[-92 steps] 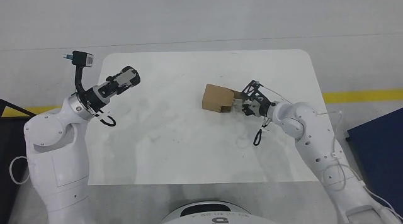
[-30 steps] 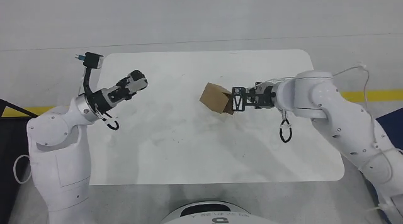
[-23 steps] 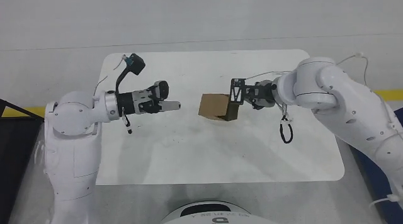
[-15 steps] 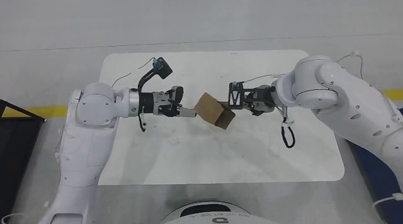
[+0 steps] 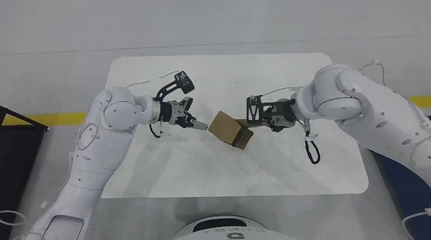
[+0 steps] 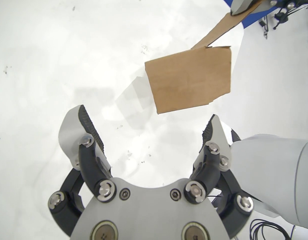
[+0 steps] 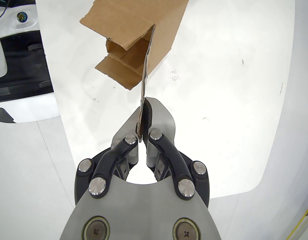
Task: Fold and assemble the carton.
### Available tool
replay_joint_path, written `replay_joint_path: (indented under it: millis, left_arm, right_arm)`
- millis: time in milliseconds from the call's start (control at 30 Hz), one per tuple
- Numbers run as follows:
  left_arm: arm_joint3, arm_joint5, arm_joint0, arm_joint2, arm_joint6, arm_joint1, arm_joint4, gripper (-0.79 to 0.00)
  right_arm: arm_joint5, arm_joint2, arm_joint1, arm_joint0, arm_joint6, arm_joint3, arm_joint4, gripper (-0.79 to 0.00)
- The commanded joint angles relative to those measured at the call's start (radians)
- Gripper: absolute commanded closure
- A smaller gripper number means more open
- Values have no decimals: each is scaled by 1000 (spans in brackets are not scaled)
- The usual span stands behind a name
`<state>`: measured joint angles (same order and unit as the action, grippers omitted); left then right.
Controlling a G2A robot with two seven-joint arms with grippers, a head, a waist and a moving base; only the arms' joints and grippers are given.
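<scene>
Brown cardboard carton (image 5: 229,131) (image 6: 191,81) (image 7: 139,38) near the middle of the white worktop (image 5: 202,172), open end with loose flaps facing the right gripper (image 5: 252,120) (image 7: 144,116), far faces hidden, contact with the worktop hard to judge. Juts from that gripper's fingers, one flap pinched flat between them, and sits just beyond the wide-spread fingers of the left gripper (image 5: 200,125) (image 6: 149,123), apart from them. Toward the worktop's right edge, beside the right arm, a black cable loop (image 5: 310,151).
</scene>
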<state>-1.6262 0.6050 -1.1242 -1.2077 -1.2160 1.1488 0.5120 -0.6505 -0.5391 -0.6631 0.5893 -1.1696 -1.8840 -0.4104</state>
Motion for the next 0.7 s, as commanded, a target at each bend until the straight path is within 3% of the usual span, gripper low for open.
replay_joint_path:
  millis: [0,167,333,467,567,667]
  left_arm:
    - [4,57,0,16,64,-3,59,-785]
    - [50,103,1,49,203,0,126,-785]
    - [110,112,18,103,236,3,175,-785]
    - [141,106,36,135,277,6,218,-785]
    - [160,97,49,153,304,8,233,-785]
    - [178,83,61,168,314,9,244,-785]
  right_arm:
    - [-1,12,-2,-11,1,4,5,0]
    - [1,54,-13,-47,-1,17,39,0]
    - [15,110,-32,-96,-15,51,74,0]
    - [41,155,-53,-136,-41,77,90,-111]
    - [40,178,-68,-159,-40,95,109,-289]
    - [45,190,-79,-181,-45,115,122,-357]
